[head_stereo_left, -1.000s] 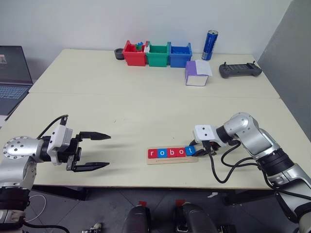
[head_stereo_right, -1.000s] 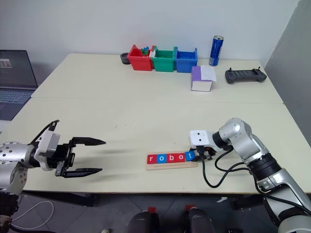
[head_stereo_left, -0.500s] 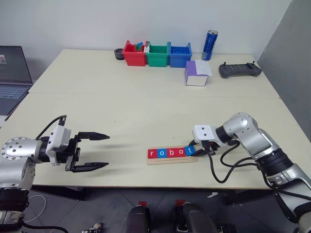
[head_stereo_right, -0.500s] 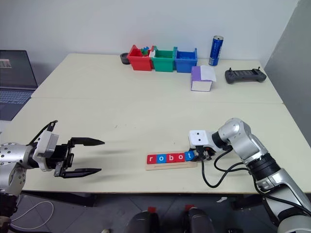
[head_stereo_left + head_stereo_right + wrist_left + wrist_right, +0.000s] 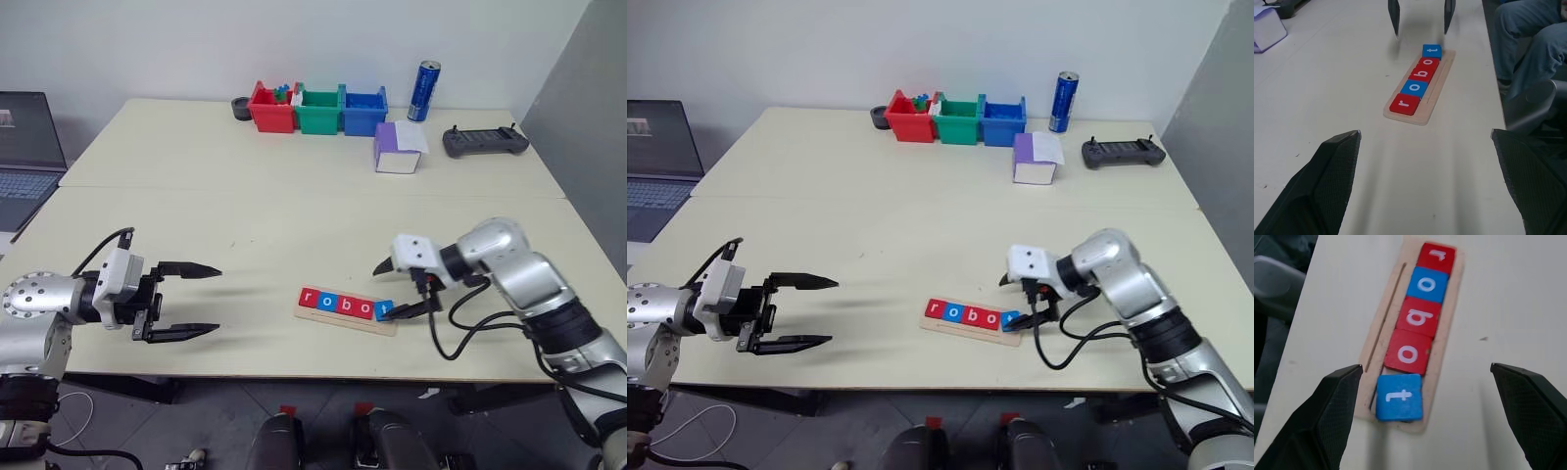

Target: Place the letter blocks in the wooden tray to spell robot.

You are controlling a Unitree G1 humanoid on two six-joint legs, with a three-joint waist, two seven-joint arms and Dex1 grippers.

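Fingers of the right gripper [image 5: 393,290] now spread wide and lifted off the blue t [image 5: 1399,396], closed around it a second ago. Left gripper [image 5: 201,301] open too, well apart. All five letter blocks [image 5: 339,305] on the wooden tray [image 5: 389,327], spelling robot, but the t crooked and not seated; tray nudged askew. Not finished yet.

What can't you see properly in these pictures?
- Red bin: small coloured pieces poke above the rim; too small and far in the eye views to name.
- Laptop: cut off by the eye view's left edge; screen unreadable.
- Dark round object beside the red bin: half hidden behind it.
- Person's legs: cut off by the left wrist view's edge.
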